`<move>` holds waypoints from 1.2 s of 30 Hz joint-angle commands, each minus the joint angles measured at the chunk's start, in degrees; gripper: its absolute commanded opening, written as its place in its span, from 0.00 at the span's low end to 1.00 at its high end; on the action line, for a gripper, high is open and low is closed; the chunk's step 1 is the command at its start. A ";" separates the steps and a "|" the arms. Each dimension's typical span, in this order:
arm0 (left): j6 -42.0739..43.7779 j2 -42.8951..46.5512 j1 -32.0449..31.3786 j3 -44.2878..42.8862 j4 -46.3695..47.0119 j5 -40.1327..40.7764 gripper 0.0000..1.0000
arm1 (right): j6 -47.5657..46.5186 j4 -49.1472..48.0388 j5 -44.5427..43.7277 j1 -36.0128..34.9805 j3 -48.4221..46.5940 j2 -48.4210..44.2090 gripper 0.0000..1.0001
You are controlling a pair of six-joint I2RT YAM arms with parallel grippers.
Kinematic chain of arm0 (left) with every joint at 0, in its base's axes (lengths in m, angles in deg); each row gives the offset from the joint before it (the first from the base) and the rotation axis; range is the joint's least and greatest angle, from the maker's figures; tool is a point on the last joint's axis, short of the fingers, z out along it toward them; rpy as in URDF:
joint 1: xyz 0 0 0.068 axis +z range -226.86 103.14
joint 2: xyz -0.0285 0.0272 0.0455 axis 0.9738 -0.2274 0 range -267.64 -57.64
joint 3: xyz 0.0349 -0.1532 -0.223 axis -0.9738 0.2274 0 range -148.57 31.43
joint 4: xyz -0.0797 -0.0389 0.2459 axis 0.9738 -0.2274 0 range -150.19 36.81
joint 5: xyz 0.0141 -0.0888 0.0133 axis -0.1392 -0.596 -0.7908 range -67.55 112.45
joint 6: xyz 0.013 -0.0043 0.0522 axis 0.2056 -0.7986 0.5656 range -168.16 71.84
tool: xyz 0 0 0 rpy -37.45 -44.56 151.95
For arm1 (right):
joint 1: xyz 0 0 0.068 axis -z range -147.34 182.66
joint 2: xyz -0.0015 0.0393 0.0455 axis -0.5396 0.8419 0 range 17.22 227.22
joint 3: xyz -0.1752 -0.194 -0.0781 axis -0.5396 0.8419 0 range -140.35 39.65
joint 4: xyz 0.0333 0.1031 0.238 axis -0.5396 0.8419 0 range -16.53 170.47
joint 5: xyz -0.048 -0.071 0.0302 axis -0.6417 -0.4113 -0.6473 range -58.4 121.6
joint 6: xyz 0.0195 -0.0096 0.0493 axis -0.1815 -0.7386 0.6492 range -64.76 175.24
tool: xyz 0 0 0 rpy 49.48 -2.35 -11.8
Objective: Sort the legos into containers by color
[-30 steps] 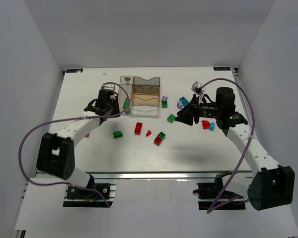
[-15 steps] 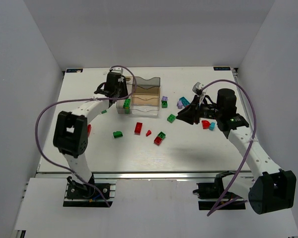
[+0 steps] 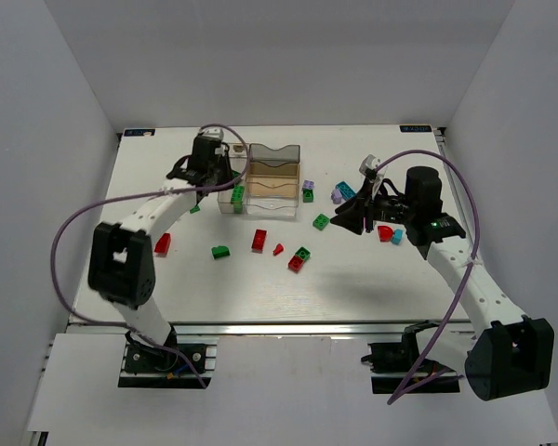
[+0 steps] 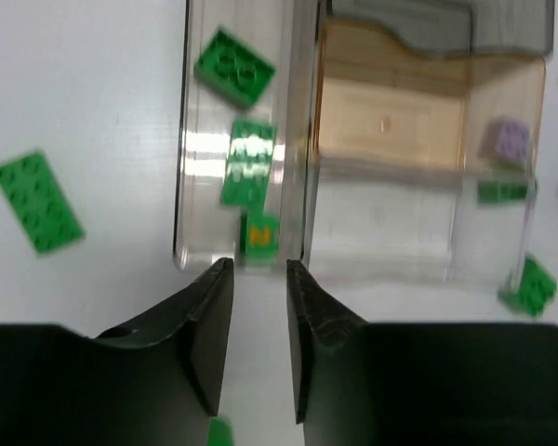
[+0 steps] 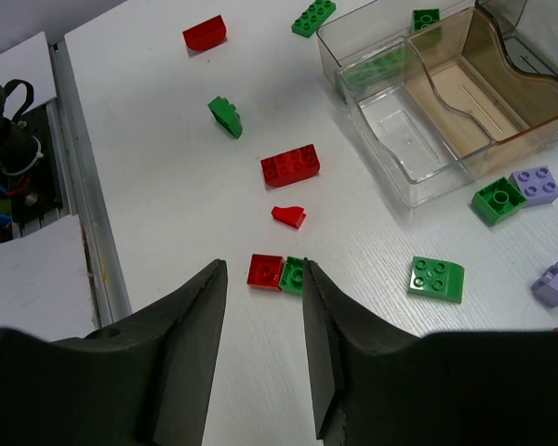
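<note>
The clear brown-tinted tray (image 3: 284, 153) stands at the back middle. Its long narrow left compartment (image 4: 191, 139) holds three green bricks (image 4: 248, 175). My left gripper (image 3: 221, 178) hovers over that compartment's near end; its jaws (image 4: 259, 265) are open and empty. My right gripper (image 3: 346, 221) is open and empty above the table right of the tray. In the right wrist view its fingers (image 5: 263, 265) frame a joined red and green pair (image 5: 279, 274). Loose red (image 3: 259, 240), green (image 3: 322, 221), lilac (image 3: 338, 195) and light blue (image 3: 346, 189) bricks lie scattered.
A green brick (image 4: 37, 202) lies on the table left of the tray. A red brick (image 3: 163, 243) sits by the left arm's elbow. A red (image 3: 385, 232) and a light blue brick (image 3: 397, 236) lie under the right arm. The wide compartments (image 5: 446, 93) hold no bricks.
My left gripper has moved from left of the tray up over its narrow compartment, and the arm's elbow has swung. The right arm has barely moved.
</note>
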 commanded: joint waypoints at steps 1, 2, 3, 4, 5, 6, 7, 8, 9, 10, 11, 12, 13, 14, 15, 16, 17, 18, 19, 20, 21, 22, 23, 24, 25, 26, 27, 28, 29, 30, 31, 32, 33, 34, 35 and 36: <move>-4.50 13.36 0.09 8.78 -3.93 -3.86 0.39 | -1.79 0.52 -0.16 0.23 -0.25 0.35 0.44; -5.73 17.65 0.09 11.07 -4.90 -3.69 0.38 | -1.88 0.52 -0.24 0.23 -0.25 0.61 0.44; -7.05 19.69 0.09 15.44 -5.95 -3.25 0.38 | -1.88 0.61 -0.50 0.23 -0.25 0.79 0.44; -9.50 21.71 0.09 17.66 -7.44 -2.55 0.40 | -1.88 0.61 -0.51 0.23 -0.34 0.88 0.44; -10.48 25.39 0.09 19.86 -8.24 -1.94 0.47 | -1.88 0.52 -0.59 0.14 -0.25 1.14 0.44; -11.53 27.25 0.09 21.62 -9.03 -1.41 0.54 | -1.88 0.70 -0.86 0.31 -0.34 1.23 0.44; -13.19 28.84 0.09 24.68 -10.25 -1.05 0.67 | -1.88 0.70 -1.03 0.14 -0.34 1.32 0.44; -13.91 30.25 0.09 26.36 -10.35 -0.88 0.75 | -1.88 0.70 -1.12 0.22 -0.34 1.40 0.44; -15.39 32.96 0.09 27.77 -10.36 -0.96 0.83 | -1.88 0.79 -1.47 0.23 -0.34 1.49 0.44; -15.93 33.77 0.09 30.14 -10.36 -1.05 0.86 | -1.88 0.79 -1.65 0.23 -0.34 1.49 0.44; -16.20 34.56 0.09 30.94 -10.27 -1.49 0.98 | -1.96 0.70 -1.74 0.23 -0.25 1.67 0.44; -16.46 34.91 0.09 31.47 -10.27 -1.23 0.98 | -1.97 0.79 -2.00 0.23 -0.25 1.84 0.44; -16.72 34.57 0.09 31.91 -10.79 -0.70 0.98 | -1.97 0.79 -2.18 0.23 -0.25 1.85 0.44; -16.73 34.13 0.09 32.27 -10.62 -0.18 0.98 | -1.97 0.79 -2.26 0.40 -0.25 2.02 0.44; -16.64 33.60 0.09 32.62 -10.44 -0.09 0.98 | -2.05 0.79 -2.53 0.31 -0.25 2.02 0.44; -16.64 31.95 0.09 33.32 -9.75 -0.17 0.98 | -2.05 0.70 -2.79 0.23 -0.25 2.02 0.44; -16.64 31.06 0.09 33.59 -9.13 -0.35 0.98 | -2.05 0.79 -2.97 0.31 -0.25 2.02 0.44; -16.64 30.09 0.09 33.76 -8.60 -0.70 0.98 | -2.14 0.79 -3.14 0.23 -0.34 2.02 0.44; -16.64 27.91 0.09 33.85 -7.90 -0.70 0.98 | -2.14 0.79 -3.23 0.23 -0.25 2.11 0.44; -16.73 26.76 0.09 33.85 -7.20 -0.96 0.98 | -2.23 0.87 -3.32 0.31 -0.34 2.02 0.44; -16.73 25.79 0.09 33.85 -6.67 -1.49 0.98 | -2.23 0.70 -3.23 0.31 -0.25 2.02 0.44; -16.64 24.73 0.09 33.77 -5.45 -1.58 0.98 | -2.32 0.79 -3.23 0.40 -0.25 2.20 0.44; -16.73 22.63 0.09 33.68 -4.91 -1.93 0.98 | -2.32 0.79 -3.23 0.23 -0.25 2.28 0.44; -16.64 21.66 0.09 33.33 -4.47 -2.54 0.98 | -2.32 0.79 -3.23 0.31 -0.25 2.28 0.44; -16.64 20.69 0.09 32.89 -3.86 -2.72 0.98 | -2.32 0.79 -3.23 0.23 -0.25 2.37 0.44; -16.47 18.68 0.09 32.54 -3.68 -3.07 0.98 | -2.49 0.87 -3.06 0.40 -0.25 2.37 0.44; -16.46 17.70 0.09 31.84 -3.59 -3.42 0.98 | -2.58 0.87 -3.06 0.05 -0.25 2.37 0.44; -16.38 17.00 0.09 31.48 -3.41 -3.86 0.98 | -2.58 1.05 -3.06 0.31 -0.25 2.46 0.44; -16.38 16.20 -0.43 31.22 -3.24 -4.12 0.97 | -2.67 0.96 -2.97 0.40 -0.25 2.46 0.44; -16.29 15.33 -0.44 31.13 -3.15 -4.39 0.97 | -2.67 1.05 -2.88 0.23 -0.25 2.63 0.44; -16.29 15.06 -0.44 30.95 -2.63 -4.83 0.95 | -2.76 1.05 -2.88 0.31 -0.25 2.64 0.44; -16.29 14.79 -0.44 30.95 -2.45 -5.00 0.94 | -2.93 1.14 -2.88 0.23 -0.25 2.64 0.44; -16.11 14.44 -0.44 30.95 -2.44 -5.09 0.92 | -3.02 1.14 -2.79 0.31 -0.34 2.72 0.44; -16.11 14.18 -0.44 30.87 -2.44 -5.18 0.91 | -3.02 1.23 -2.79 0.23 -0.34 2.81 0.44; -16.03 14.18 -0.44 30.86 -2.53 -5.36 0.87 | -3.11 1.23 -2.79 0.23 -0.43 2.90 0.44; -15.85 14.09 -0.44 30.95 -2.71 -5.44 0.85 | -3.20 1.40 -2.71 0.31 -0.52 2.90 0.44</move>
